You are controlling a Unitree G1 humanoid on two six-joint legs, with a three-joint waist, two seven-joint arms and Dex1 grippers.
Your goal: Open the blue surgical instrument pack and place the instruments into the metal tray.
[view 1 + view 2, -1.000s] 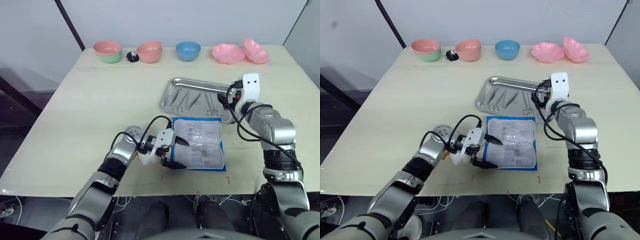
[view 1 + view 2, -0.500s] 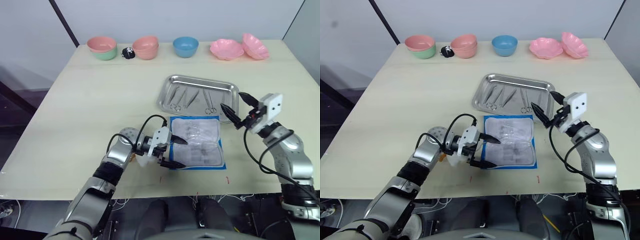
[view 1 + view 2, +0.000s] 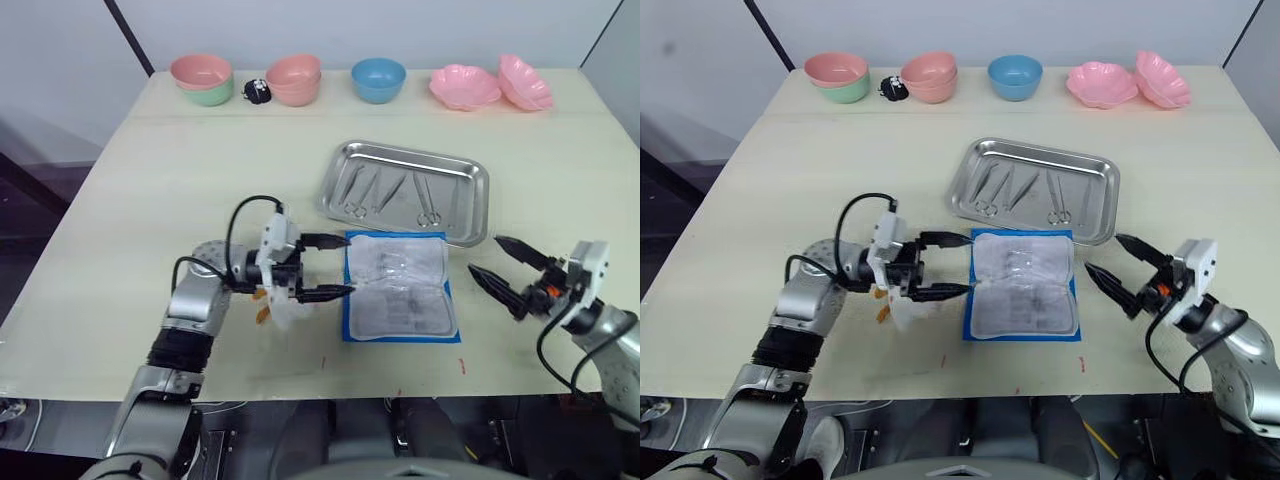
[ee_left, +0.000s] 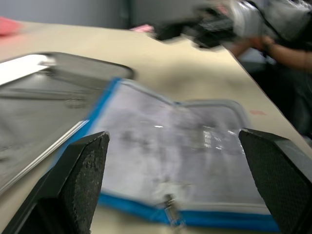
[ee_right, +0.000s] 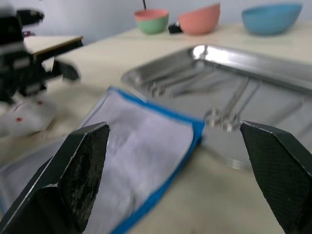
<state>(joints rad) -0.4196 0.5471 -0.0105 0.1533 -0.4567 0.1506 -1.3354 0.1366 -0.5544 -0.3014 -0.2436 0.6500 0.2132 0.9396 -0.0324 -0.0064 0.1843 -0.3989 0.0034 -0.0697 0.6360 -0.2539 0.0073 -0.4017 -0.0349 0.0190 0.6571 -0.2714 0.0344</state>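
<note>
Beige table (image 3: 180, 170), grey wall behind; left tool (image 3: 328, 267) wide, right tool (image 3: 502, 266) wide, both empty.

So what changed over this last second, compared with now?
The right gripper pulled back from over the metal tray's near right corner to the table right of the blue surgical instrument pack, fingers open. The left gripper backed off the pack's left edge and is open beside it. The pack stayed open, and the instruments stayed in the tray.
</note>
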